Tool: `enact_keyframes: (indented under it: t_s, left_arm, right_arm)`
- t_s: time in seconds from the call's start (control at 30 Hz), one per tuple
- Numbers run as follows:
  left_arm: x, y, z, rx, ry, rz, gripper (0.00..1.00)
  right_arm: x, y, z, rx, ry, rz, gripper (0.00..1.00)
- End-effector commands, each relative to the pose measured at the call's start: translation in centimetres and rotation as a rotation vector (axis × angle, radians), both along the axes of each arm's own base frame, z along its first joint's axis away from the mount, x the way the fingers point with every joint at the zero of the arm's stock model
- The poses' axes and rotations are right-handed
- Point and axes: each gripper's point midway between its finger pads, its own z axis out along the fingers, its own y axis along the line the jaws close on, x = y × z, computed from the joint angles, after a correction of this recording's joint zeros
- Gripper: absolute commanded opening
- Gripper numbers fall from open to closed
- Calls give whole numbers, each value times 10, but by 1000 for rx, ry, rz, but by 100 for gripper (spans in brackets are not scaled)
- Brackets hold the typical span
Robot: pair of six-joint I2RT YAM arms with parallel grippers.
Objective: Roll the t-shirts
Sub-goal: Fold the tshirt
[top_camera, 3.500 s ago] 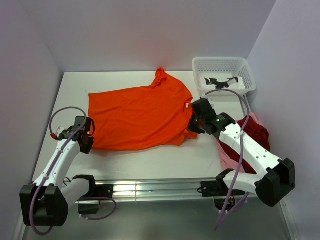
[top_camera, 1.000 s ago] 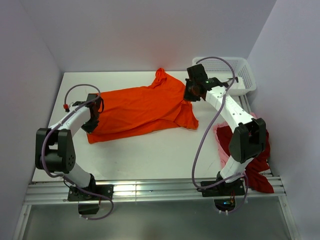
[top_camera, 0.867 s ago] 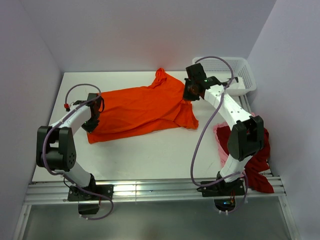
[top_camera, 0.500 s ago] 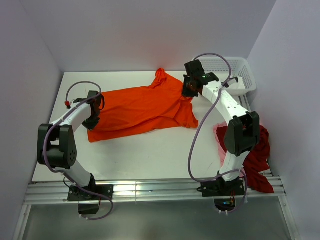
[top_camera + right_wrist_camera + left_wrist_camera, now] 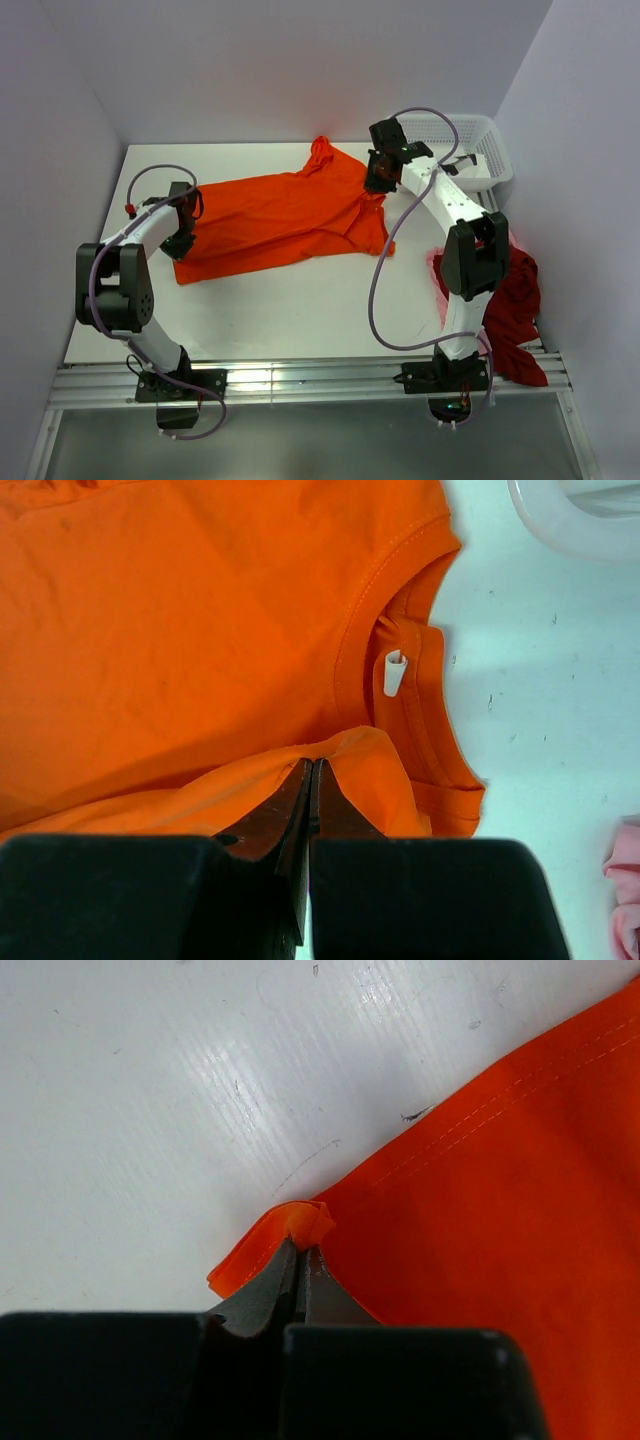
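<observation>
Your left gripper (image 5: 298, 1260) is clenching the hem corner of the orange t-shirt (image 5: 270, 215), the end farthest from the basket (image 5: 497, 140); your right gripper (image 5: 310, 780) is clenching a fold beside the collar, nearest the basket. Shirt is lying spread, left of the basket. You are likely finishing a fold: be about to let go of both ends, leaving the edge folded over.

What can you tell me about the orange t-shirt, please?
The orange t-shirt is bright, plain, soft-looking fabric with stitched hems, a ribbed collar and a small white label inside the neck. It lies spread across the white table, collar toward the basket, rumpled near the collar. The left gripper pinches a hem corner; the right gripper pinches a fold near the collar.
</observation>
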Motion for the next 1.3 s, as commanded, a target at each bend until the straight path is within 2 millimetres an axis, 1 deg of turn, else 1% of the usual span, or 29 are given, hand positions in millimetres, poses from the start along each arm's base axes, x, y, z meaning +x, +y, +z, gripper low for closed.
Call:
enact_keyframes:
  t_s: [0.0,0.27,0.33,0.37,0.43,0.5,0.53,0.57,0.6,0.63,0.67,0.7,0.77,0.8,0.83,0.87,0.97,1.0,1.03,1.1,1.13,1.17,1.23,1.27]
  left_arm:
    - [4,2,-3,0,-1,-11,1]
    - [9,2,-6,-2,0,-11,4]
    - [11,2,-6,-1,-6,-12,6]
    - [12,2,-5,2,-9,-16,8]
    - [13,2,-3,3,-19,-22,10]
    - [16,2,-3,-3,-30,-25,13]
    - [17,1,-2,-7,-34,-28,14]
    - [16,1,-3,-14,-34,-28,15]
    - [16,2,-3,-18,-34,-25,17]
    - [18,1,-4,-27,-40,-30,18]
    - [19,2,-4,-27,-42,-28,20]
    - [20,2,-3,-28,-46,-29,26]
    - [22,3,-1,-25,-53,-30,42]
    - [23,3,1,-21,-62,-31,54]
    - [24,3,1,-20,-65,-36,58]
    - [25,4,2,-17,-70,-34,60]
    - [27,8,9,-8,-80,-29,61]
    - [28,9,11,-6,-81,-30,61]
    - [31,10,17,-2,-96,-27,61]
    - [31,13,22,0,-104,-22,62]
    - [31,13,27,0,-117,-23,66]
    - [31,13,29,1,-123,-20,76]
    - [30,13,34,0,-136,-15,84]
    - [30,13,35,-3,-140,-13,88]
  right_arm:
    - [14,-3,14,10,-47,-14,0]
    - [20,-3,8,0,-36,-22,0]
    - [22,-2,8,4,-38,-21,0]
    - [23,-2,5,5,-32,-21,0]
    - [28,0,7,11,-41,-20,0]
    - [31,1,3,7,-31,-19,0]
    - [35,2,7,10,-41,-21,0]
    - [37,3,7,11,-41,-22,0]
    - [39,4,0,9,-30,-19,0]
    - [42,6,2,13,-37,-16,0]
    - [44,5,-1,9,-34,-20,1]
    - [46,6,-7,5,-24,-19,1]
    - [51,6,-10,9,-21,-24,3]
    - [54,9,-13,22,-16,-21,4]
    - [55,11,-14,31,-18,-20,5]
    - [60,12,-14,43,-29,-20,6]
    - [68,17,-18,70,-31,-15,6]
    - [72,19,-13,84,-43,-13,6]
    - [75,20,-17,84,-38,-12,7]
    - [81,19,-13,89,-50,-19,9]
    - [82,18,-14,88,-50,-23,11]
    - [84,18,-16,90,-50,-27,25]
    - [86,14,-17,92,-52,-45,38]
    - [86,13,-18,91,-53,-53,48]
